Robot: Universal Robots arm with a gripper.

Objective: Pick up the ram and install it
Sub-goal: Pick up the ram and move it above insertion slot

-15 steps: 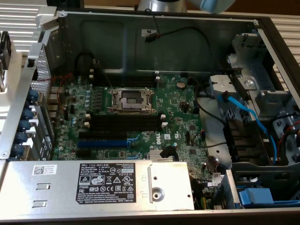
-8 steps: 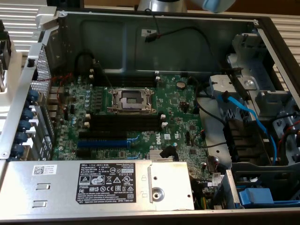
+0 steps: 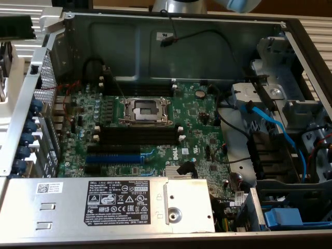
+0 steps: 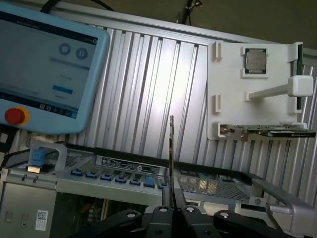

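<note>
Ram (image 4: 171, 148) stands edge-on, clenched in the hand (image 4: 172, 208) near its middle; so narrow a hold could let it tilt and miss the slots (image 3: 137, 136).

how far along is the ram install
Done: the ram looks picked up; a thin strip, seen edge-on, stands clamped between the fingers. In hand: the strip is carried in the grip, facing the case rim, touching no slot. Left: the black memory slots on the motherboard are empty, so nothing is installed yet.
</note>
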